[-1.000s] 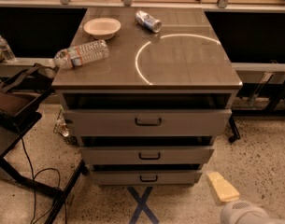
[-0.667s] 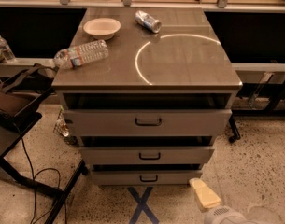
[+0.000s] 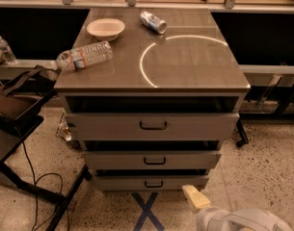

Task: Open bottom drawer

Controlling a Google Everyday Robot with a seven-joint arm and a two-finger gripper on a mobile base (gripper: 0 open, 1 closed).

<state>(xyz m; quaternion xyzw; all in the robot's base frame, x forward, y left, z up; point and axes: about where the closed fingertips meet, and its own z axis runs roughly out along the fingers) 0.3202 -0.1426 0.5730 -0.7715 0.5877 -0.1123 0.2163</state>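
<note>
Grey bottom drawer [image 3: 117, 183], black handle [image 3: 153, 184], cream tool [image 3: 195, 198] low right, speckled floor [image 3: 262, 167]

The gripper [image 3: 195, 198], at the lower right of the view, is pale cream and blocky; the arm [image 3: 243, 220] behind it is smooth, rounded, greyish-white.

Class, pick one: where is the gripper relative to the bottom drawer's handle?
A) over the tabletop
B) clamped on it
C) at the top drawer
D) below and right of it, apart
D: the gripper sits low, right of and below the handle of the bottom drawer, not touching it.
</note>
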